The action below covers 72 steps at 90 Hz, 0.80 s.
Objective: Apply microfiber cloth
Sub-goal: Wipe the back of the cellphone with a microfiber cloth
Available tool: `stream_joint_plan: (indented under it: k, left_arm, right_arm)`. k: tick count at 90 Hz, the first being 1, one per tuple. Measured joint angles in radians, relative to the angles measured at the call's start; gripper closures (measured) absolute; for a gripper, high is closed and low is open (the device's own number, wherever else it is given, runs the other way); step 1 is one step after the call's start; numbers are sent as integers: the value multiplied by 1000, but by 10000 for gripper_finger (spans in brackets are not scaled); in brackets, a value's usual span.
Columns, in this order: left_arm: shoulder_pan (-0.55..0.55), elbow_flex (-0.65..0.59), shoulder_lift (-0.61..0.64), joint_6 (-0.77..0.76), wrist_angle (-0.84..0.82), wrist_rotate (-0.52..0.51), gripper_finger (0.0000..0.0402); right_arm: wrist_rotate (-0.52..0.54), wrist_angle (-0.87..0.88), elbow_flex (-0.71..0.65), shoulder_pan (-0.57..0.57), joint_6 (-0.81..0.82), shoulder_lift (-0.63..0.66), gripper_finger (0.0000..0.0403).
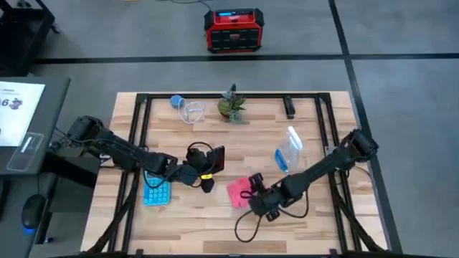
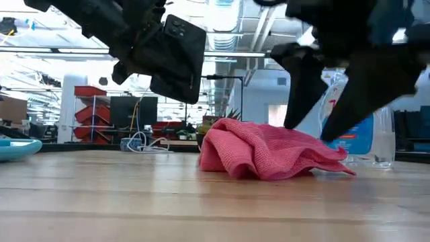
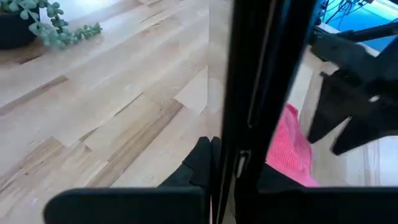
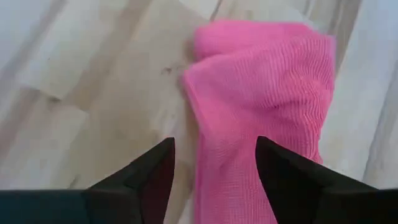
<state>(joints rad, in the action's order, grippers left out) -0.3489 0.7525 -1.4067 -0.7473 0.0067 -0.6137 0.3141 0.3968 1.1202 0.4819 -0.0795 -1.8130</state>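
Cloth: microfiber cloth [image 4: 261, 99], bright pink, lies crumpled in soft folds on the wooden bench [image 1: 315, 222], front-centre, just beside the right tool.
Handling (judgement): light, limp, likely to drape and slide on the smooth wood; no stiffness. Best hold looks like a raised fold or the near edge, pinched down against the bench.
Right tool: right tool [image 4: 214, 165] hangs just above the cloth's near edge, fingers spread wide, nothing between them. Low view shows both fingers [image 2: 302, 87] clear of the fabric, not touching.
Left tool: left tool [image 1: 195, 174] is clamped on a black phone [image 2: 176, 57], lifted off the bench to the left of the cloth, tilted.
Further left: light blue calculator [image 1: 156, 192] flat on the bench.
Mid bench: spray bottle [image 1: 287, 153] standing behind the cloth.
Far edge: small potted plant [image 1: 232, 106]; blue object with a white cable near it.
Floor beyond: red-black power unit [image 1: 233, 31].
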Motion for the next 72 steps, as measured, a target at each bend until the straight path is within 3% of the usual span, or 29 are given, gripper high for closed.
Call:
stream_joint_plan:
  k: [18,38,49,62,72]
  left_arm:
    - [0,0,0,1,0,5,399]
    - [0,0,0,-1,-1,5,399]
    - [0,0,0,-1,2,5,399]
    - [0,0,0,1,1,5,399]
    - [0,0,0,1,-1,5,399]
  right_arm:
    - [-26,-44,-2,-46,-20,-81,250]
    - [-135,-84,4,-99,-42,-148,280]
    - [-180,-83,3,-123,-14,-149,310]
    - [-190,-78,0,-131,-8,-111,387]
    - [-219,-21,-8,-133,18,-47,396]
